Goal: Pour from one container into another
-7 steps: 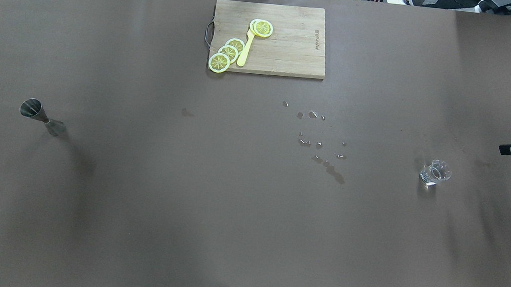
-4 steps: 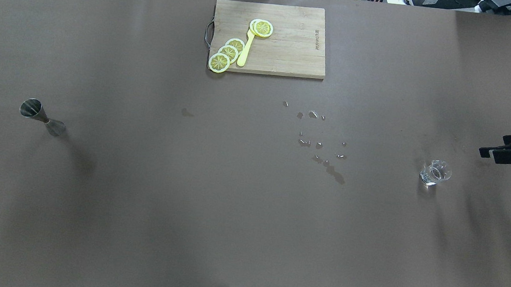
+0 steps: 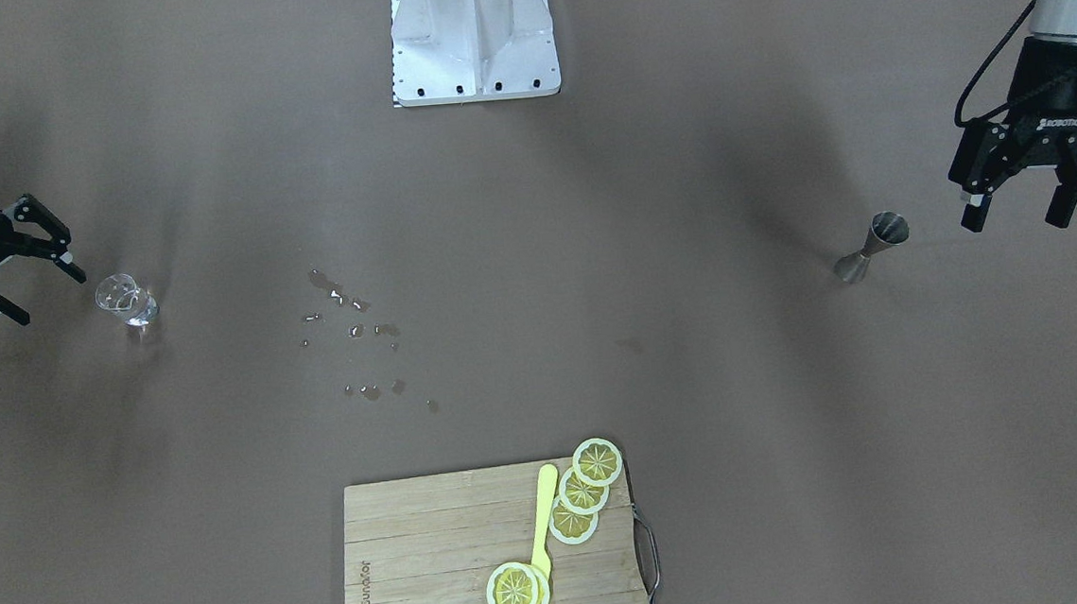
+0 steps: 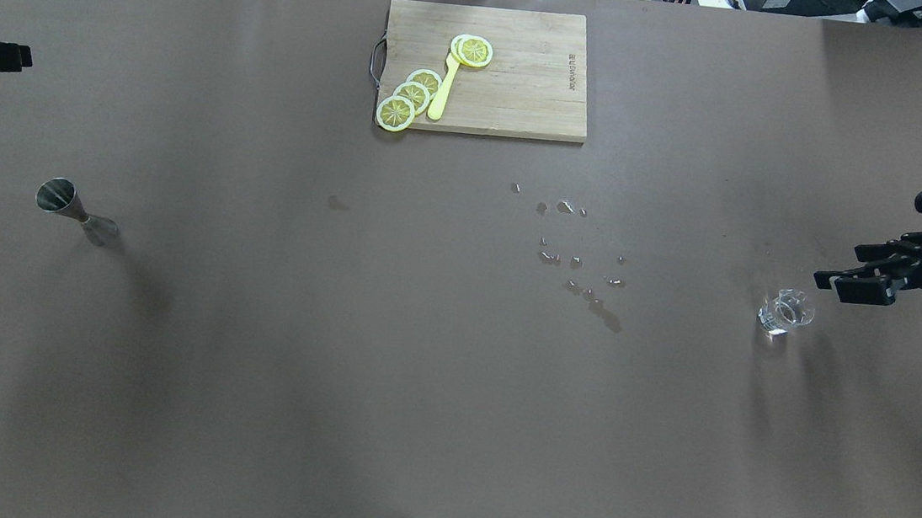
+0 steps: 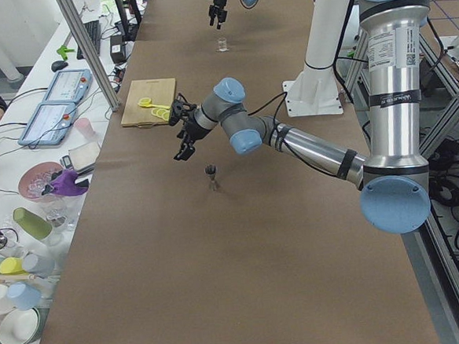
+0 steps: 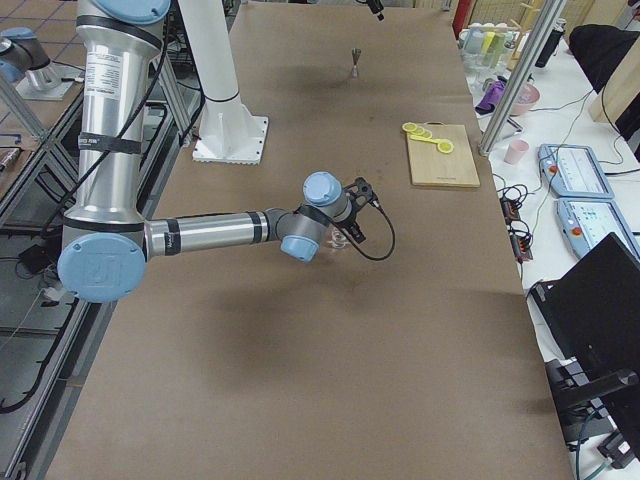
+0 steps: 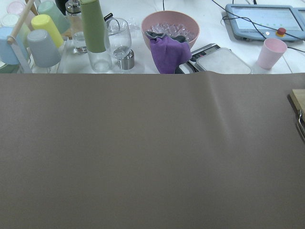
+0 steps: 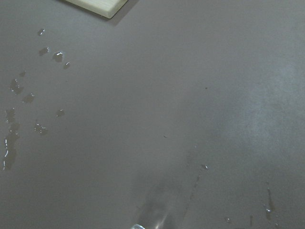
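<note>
The small steel jigger stands upright on the brown table well out on the robot's left side, its wide mouth open to the top. The left gripper hangs in the air near it, on the outer side and clear of it, with its jaws spread wide and nothing between them. The overhead view catches only its tip at the frame's left edge. Far across the table on the robot's right side, the small clear glass cup sits upright. The right gripper is just beside it on the outer side, its jaws spread wide and angled toward the cup but not touching it. The right wrist camera shows only a sliver of the cup's rim at its lower edge. Between the two vessels, nearer the cup, a scatter of water droplets and a darker wet streak mark the table. At the far edge, opposite the robot's base plate, lies a wooden cutting board with a metal handle. It carries five lemon slices and a yellow spatula. The left wrist camera looks past the table's edge to a pink bowl, a purple cloth and coloured cups.
</note>
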Tool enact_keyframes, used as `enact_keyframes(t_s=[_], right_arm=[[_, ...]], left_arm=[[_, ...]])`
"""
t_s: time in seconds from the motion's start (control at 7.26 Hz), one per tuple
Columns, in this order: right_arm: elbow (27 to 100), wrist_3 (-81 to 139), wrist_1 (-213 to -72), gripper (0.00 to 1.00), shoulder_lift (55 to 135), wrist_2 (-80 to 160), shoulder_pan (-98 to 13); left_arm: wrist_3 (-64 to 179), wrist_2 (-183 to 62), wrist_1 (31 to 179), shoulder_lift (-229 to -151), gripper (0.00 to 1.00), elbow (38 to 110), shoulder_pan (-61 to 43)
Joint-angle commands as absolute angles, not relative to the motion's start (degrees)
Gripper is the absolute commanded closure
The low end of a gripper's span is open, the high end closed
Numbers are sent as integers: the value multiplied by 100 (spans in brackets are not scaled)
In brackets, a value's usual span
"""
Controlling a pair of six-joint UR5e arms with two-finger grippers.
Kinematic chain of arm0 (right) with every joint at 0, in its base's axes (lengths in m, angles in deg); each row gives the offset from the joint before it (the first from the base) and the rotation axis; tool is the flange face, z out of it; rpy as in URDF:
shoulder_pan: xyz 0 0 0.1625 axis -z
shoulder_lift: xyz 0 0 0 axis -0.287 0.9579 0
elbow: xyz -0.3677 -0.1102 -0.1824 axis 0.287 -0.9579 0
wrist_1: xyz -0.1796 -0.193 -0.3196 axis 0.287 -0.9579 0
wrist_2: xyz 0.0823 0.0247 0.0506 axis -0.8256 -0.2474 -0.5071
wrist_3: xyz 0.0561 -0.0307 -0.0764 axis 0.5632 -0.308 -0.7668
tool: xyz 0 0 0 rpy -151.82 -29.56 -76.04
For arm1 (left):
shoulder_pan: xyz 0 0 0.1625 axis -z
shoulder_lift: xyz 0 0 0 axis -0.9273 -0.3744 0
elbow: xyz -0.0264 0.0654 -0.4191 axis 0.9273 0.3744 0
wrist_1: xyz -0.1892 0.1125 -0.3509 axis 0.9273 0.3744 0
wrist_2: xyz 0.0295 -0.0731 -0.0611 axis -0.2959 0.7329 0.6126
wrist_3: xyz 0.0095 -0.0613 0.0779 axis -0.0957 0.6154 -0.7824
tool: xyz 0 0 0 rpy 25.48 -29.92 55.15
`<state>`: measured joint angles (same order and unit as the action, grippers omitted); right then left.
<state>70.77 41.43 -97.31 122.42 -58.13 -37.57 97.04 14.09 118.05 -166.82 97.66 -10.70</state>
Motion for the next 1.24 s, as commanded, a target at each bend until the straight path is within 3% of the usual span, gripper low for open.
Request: enact_keyframes(t_s=[0.0, 0.55, 1.1], right_arm=[[7034, 4183, -9623, 0, 12226, -5381, -3299], [6534, 4289, -8933, 0, 12200, -4908, -2992], [6594, 4570, -8464, 0, 12480, -4241, -2561]], left_arm=[[9798, 466, 12485, -16316, 3, 9765, -1422], [9253, 375, 13154, -16254, 3, 9493, -1370], [9890, -607, 13813, -16096, 3, 9256, -1737]])
